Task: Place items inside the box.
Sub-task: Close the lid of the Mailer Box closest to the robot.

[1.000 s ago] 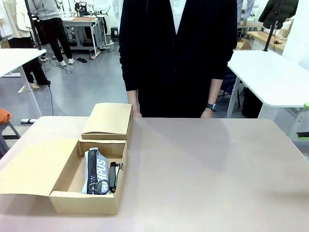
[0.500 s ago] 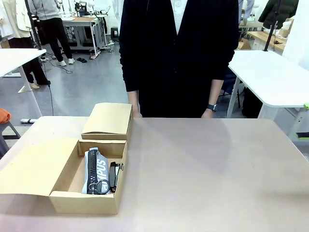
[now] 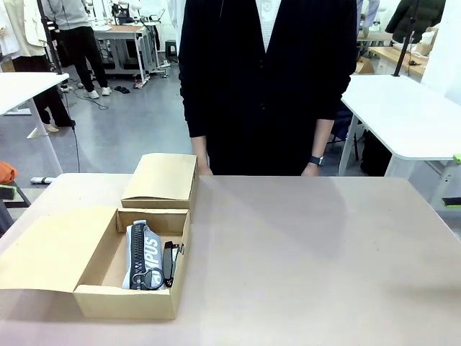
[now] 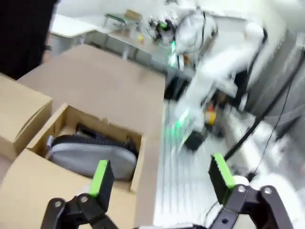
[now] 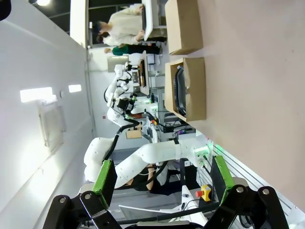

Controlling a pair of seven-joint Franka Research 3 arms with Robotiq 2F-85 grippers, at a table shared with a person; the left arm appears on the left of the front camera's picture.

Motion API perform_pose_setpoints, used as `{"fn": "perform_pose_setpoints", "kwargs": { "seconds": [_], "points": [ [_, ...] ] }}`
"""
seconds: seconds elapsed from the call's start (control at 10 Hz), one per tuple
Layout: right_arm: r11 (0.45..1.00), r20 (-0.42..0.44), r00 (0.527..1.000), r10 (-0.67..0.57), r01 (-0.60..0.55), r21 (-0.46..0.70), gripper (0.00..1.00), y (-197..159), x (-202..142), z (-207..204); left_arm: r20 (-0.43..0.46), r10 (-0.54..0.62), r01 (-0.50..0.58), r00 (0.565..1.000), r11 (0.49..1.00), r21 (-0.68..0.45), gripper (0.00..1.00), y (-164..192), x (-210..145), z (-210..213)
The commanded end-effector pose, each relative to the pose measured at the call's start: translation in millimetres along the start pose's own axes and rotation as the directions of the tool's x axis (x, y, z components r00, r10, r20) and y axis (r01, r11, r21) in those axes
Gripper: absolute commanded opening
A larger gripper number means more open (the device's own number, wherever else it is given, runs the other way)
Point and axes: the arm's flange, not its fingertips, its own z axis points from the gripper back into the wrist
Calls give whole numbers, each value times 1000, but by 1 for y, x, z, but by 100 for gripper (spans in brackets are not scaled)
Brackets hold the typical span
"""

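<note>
Box [image 3: 126, 299] is sitting open at the table's [image 3: 310, 259] near-left in the front view, flap lid [image 3: 50, 249] lying out flat to the left. Inside it, toward the right wall, the grey pencil pouch [image 3: 142, 252] is lying lengthwise, white lettering up, with a black stapler [image 3: 170, 261] just beside it against the right wall. The smaller cardboard box [image 3: 162, 180] is sitting closed, touching the open box's far edge. Person [image 3: 266, 79] in dark clothing is standing at the far side, wrists hanging at the table edge, a watch [image 3: 315, 159] on the one at picture right.

Left wrist view is running blurred: left gripper [image 4: 159, 179] is hanging above and near the open box [image 4: 143, 157], fingers spread wide, nothing between the green pads [image 4: 101, 176]. It is looking down on the pouch [image 4: 90, 155] inside, dark zip edge along the far side; stapler can't be made out here. Smaller box [image 4: 19, 112] is showing at the left edge.

Right wrist view is rolled sideways: right gripper [image 5: 162, 176] is sitting wide open and empty, well apart from the box [image 5: 188, 90], which is showing across bare table with the pouch [image 5: 180, 88] as a dark sliver inside. Smaller box [image 5: 183, 24] is lying beyond it.
</note>
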Motion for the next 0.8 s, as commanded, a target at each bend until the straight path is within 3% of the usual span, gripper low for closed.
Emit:
{"fn": "perform_pose_setpoints", "kwargs": {
  "seconds": [0.0, 0.2, 0.3, 0.4, 0.6, 0.7],
  "points": [
    [1000, -4, 1000, 6, -6, 4, 100, 2, -1, 1, -190, -815, 835, 548, 548, 57, 100, 16, -26, 17],
    [1000, -4, 1000, 6, -6, 4, 100, 2, -1, 1, -293, -820, 869, 491, 485, 100, 100, 26, -23, 23],
    [1000, -4, 1000, 6, -6, 4, 100, 2, -1, 1, -345, -790, 862, 506, 459, 213, 100, 37, -12, 30],
    [1000, -4, 1000, 6, -6, 4, 100, 2, -1, 1, -215, -431, 434, 876, 900, -36, 100, 16, -15, 16],
    [1000, -4, 1000, 6, -6, 4, 100, 2, -1, 1, -215, -431, 434, 876, 900, -36, 100, 16, -15, 16],
    [1000, -4, 1000, 6, -6, 4, 100, 2, -1, 1, -241, -518, 534, 821, 845, 3, 100, 24, -15, 22]
  ]
}}
